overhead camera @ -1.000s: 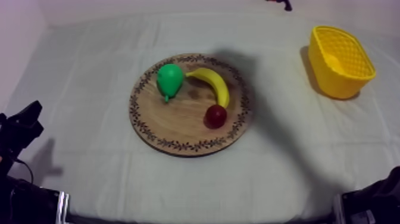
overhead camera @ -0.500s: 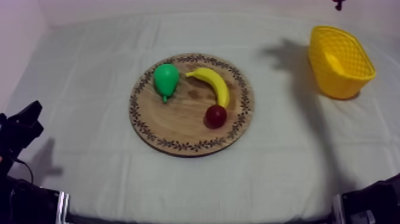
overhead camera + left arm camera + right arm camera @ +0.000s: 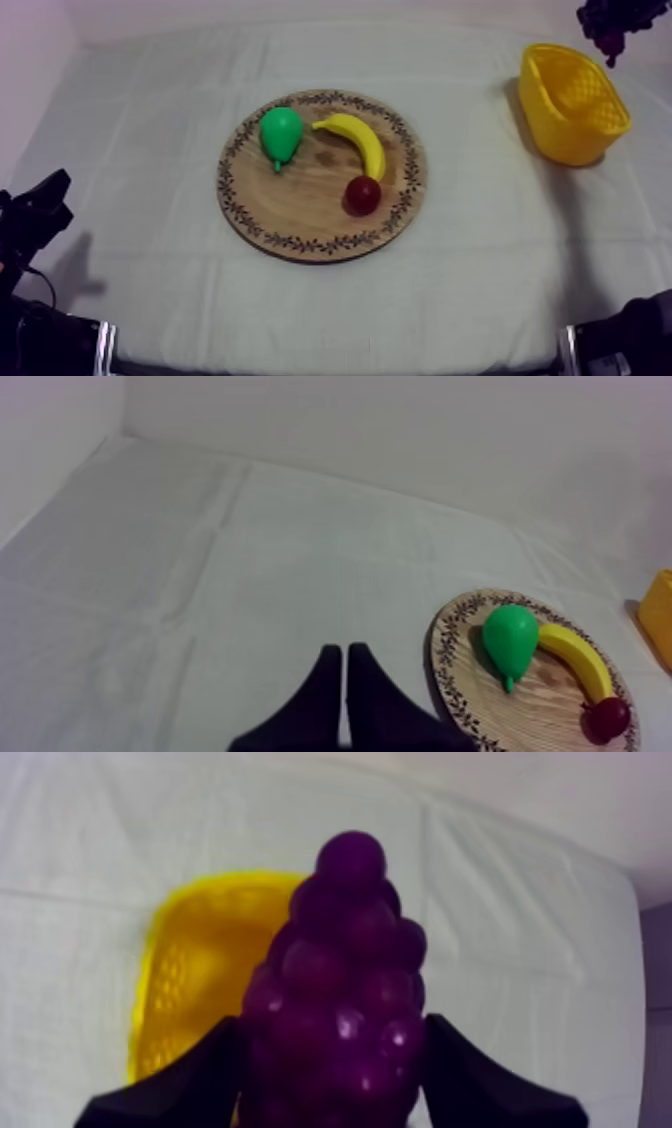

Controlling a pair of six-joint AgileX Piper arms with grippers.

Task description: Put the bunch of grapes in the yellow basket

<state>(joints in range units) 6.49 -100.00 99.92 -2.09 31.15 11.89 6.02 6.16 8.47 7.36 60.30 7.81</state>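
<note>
A purple bunch of grapes (image 3: 345,982) hangs in the air with my right gripper (image 3: 335,1037) shut on it, one black finger on each side. Below and behind the grapes lies the yellow basket (image 3: 190,977). From above, my right gripper (image 3: 605,20) hovers at the far right, just past the back rim of the yellow basket (image 3: 572,100). The round wooden board (image 3: 300,215) lies mid-table. My left gripper (image 3: 343,676) is shut on nothing, its fingers forming a narrow wedge, and it rests low at the left (image 3: 45,200).
On the board lie a green pear (image 3: 281,133), a banana (image 3: 355,140) and a small red fruit (image 3: 362,195). In the left wrist view the pear (image 3: 510,641) and banana (image 3: 578,661) sit on the board (image 3: 460,676). Open cloth separates board and basket.
My right gripper has carried the grapes rightward along the far side of the table, arriving above the basket. Its shadow slid off the board's edge onto the basket. The left arm is still.
</note>
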